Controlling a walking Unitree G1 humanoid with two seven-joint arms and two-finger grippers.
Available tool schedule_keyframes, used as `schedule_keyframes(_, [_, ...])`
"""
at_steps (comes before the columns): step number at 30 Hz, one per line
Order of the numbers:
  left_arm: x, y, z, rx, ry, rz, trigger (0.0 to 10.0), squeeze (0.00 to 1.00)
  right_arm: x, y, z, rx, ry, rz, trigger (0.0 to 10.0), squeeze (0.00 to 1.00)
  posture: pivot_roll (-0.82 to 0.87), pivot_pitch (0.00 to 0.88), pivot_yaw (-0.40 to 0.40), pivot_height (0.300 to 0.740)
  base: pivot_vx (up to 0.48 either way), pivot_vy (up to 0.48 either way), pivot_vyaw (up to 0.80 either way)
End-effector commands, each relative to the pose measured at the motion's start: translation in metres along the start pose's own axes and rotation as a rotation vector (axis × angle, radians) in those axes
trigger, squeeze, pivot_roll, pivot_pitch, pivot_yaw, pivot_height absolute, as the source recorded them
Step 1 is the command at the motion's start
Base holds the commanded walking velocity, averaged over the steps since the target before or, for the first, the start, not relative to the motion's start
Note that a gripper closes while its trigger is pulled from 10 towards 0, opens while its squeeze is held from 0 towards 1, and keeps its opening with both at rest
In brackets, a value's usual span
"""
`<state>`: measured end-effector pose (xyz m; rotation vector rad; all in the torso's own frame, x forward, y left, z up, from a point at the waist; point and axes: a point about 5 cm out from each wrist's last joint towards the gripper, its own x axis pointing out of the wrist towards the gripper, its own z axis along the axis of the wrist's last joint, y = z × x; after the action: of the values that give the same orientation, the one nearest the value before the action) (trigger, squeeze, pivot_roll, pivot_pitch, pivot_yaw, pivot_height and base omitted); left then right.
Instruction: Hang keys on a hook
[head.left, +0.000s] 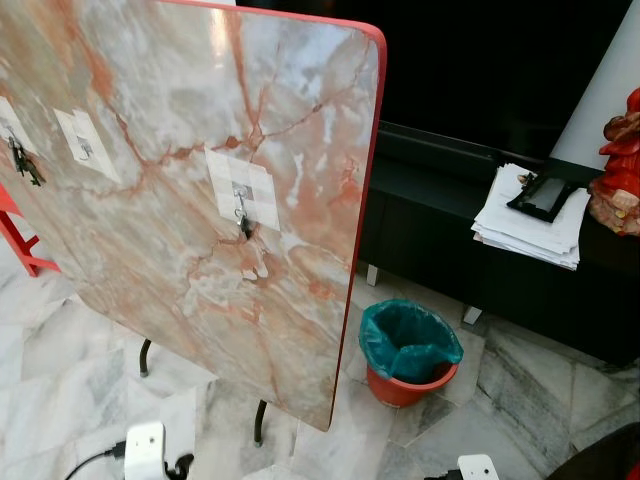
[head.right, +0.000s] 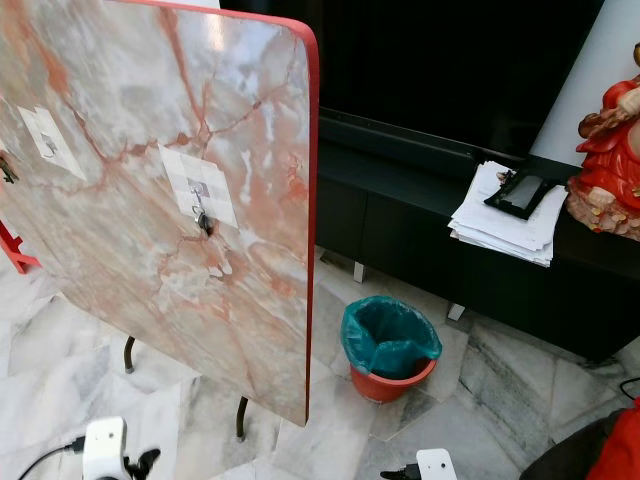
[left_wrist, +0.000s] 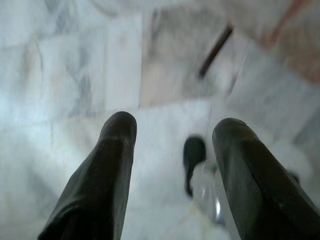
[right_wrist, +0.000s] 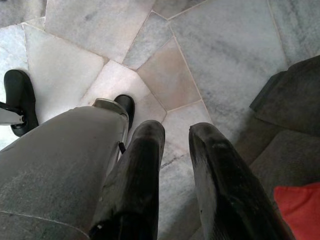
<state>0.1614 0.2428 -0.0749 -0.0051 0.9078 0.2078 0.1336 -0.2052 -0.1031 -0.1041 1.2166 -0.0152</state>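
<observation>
Marble floor (head.left: 60, 370) w/ a red-edged marble board (head.left: 200, 150) standing tilted. Keys (head.left: 24, 162) are hanging on a hook near its left edge; middle hook (head.left: 241, 195) beside. Bin (head.left: 405, 350) is sitting just past board's right edge. Left gripper (left_wrist: 172, 150) hanging, fingers apart; right gripper (right_wrist: 175, 150) w/ a narrow gap.

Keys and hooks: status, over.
Both grippers down, jaws open, empty: left gripper, right gripper. Keys on far-left hook; something dark hangs on right hook. Nothing blocks the board.
</observation>
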Motion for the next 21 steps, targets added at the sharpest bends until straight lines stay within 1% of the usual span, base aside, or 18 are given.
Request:
schedule_keyframes(1, [0.001,-0.006,-0.008,0.048,0.036,-0.01,10.0,0.0,0.0,0.001,-0.002,-0.004,0.004,0.0,10.0,0.0,-0.02,0.0,-0.031,0.74,0.0,0.0,0.0])
schedule_keyframes(2, [0.001,-0.006,-0.008,0.048,0.036,-0.01,10.0,0.0,0.0,0.001,-0.002,-0.004,0.004,0.0,10.0,0.0,-0.02,0.0,-0.031,0.74,0.0,0.0,0.0])
schedule_keyframes(3, [0.0,-0.007,-0.014,0.071,0.066,-0.007,10.0,0.0,0.0,0.001,-0.002,-0.005,0.004,0.001,10.0,0.0,-0.03,0.0,-0.026,0.74,0.0,0.0,0.0])
schedule_keyframes(4, [-0.001,-0.003,-0.023,0.078,0.104,0.014,10.0,0.0,0.0,0.001,-0.003,-0.001,0.002,-0.003,10.0,0.0,-0.04,0.0,-0.021,0.74,0.0,0.0,0.0])
schedule_keyframes(5, [-0.001,-0.002,-0.025,0.079,0.112,0.023,10.0,0.0,0.0,0.001,-0.003,0.0,0.001,-0.006,10.0,0.0,-0.03,0.0,-0.021,0.74,0.0,0.0,0.0])
schedule_keyframes(8, [-0.001,-0.001,-0.025,0.1,0.111,0.031,10.0,0.0,0.0,0.0,-0.003,0.0,0.0,-0.008,10.0,0.0,-0.03,0.0,-0.022,0.74,0.0,0.0,0.0])
schedule_keyframes(12, [0.0,-0.001,-0.024,0.078,0.102,0.037,10.0,0.0,0.0,0.001,-0.003,-0.003,0.001,-0.004,10.0,0.0,-0.03,0.0,-0.018,0.74,0.0,0.0,0.0])
schedule_keyframes(15, [0.0,-0.001,-0.025,0.114,0.111,0.025,10.0,0.0,0.0,0.002,-0.003,-0.004,0.002,0.0,10.0,0.0,-0.03,0.0,-0.015,0.74,0.0,0.0,0.0])
schedule_keyframes(18, [0.0,-0.001,-0.025,0.117,0.112,0.026,10.0,0.0,0.0,0.002,-0.003,-0.004,0.002,0.001,10.0,0.0,-0.03,0.0,-0.014,0.74,0.0,0.0,0.0])
schedule_keyframes(21, [0.0,-0.001,-0.024,0.114,0.108,0.028,10.0,0.0,0.0,0.002,-0.004,0.0,0.002,0.0,10.0,0.0,-0.03,0.0,-0.014,0.74,0.0,0.267,0.0])
